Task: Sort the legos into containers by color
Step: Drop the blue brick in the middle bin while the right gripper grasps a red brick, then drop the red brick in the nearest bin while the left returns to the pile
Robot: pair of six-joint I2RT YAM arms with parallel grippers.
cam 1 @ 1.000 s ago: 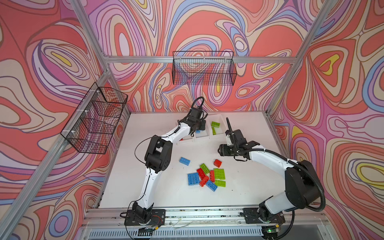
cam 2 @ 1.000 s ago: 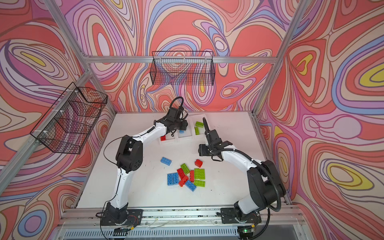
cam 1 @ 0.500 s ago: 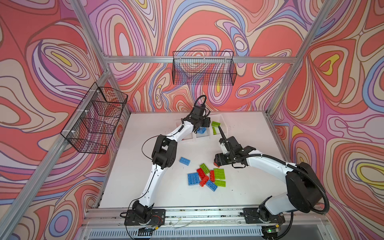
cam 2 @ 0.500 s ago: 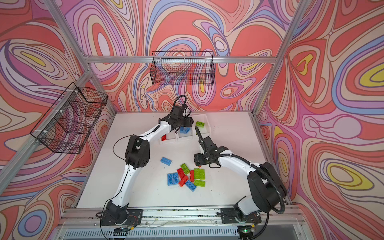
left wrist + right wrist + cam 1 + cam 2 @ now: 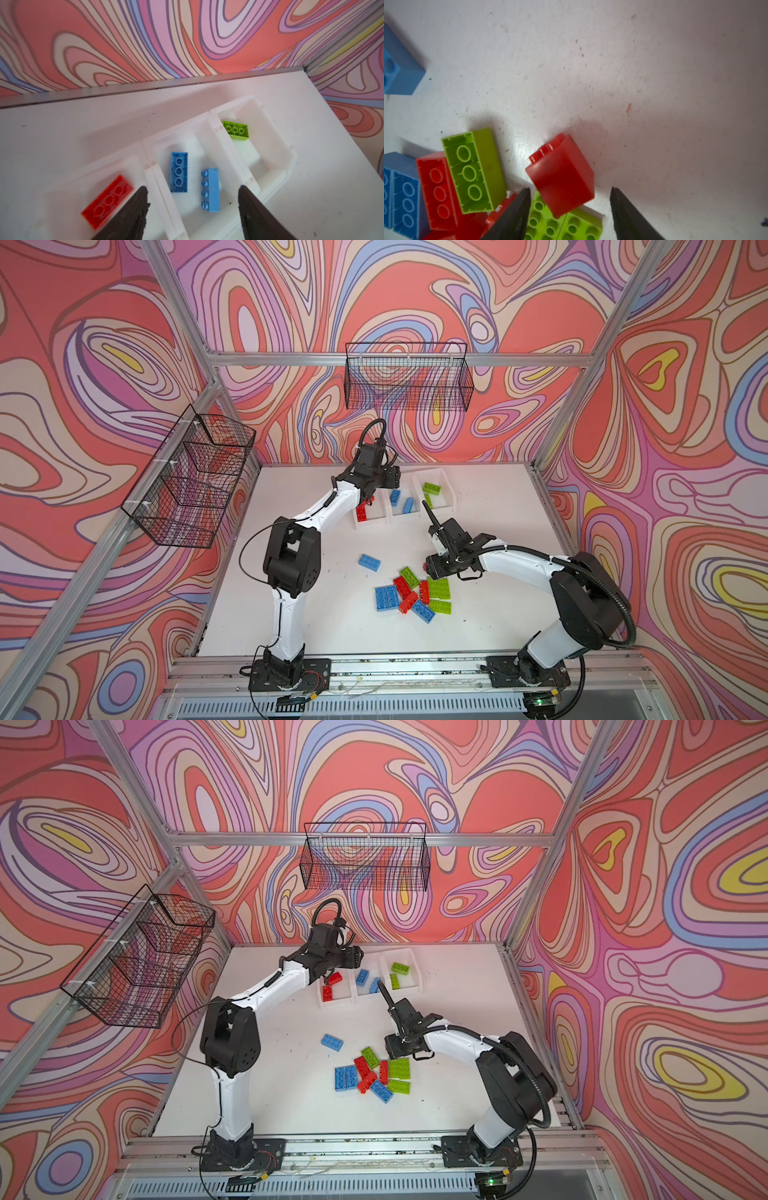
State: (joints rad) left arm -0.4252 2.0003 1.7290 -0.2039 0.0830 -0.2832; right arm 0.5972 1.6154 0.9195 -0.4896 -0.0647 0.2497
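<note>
Right wrist: right fingers (image 5: 512, 216) parted beside glossy studded red brick (image 5: 562, 176); left fingers (image 5: 133, 214) parted.

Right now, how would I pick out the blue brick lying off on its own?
Find the white table, then the jumbled heap of bricks near its front middle. Just behind and left of the heap lies the lone blue brick, studs up. It is the only blue one outside both the heap and the bins.

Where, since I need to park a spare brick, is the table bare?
Bare: table right of the bins; between bins and the lone blue brick; the front strip between pile and rail. Crowded: the pile, the bins.
</note>
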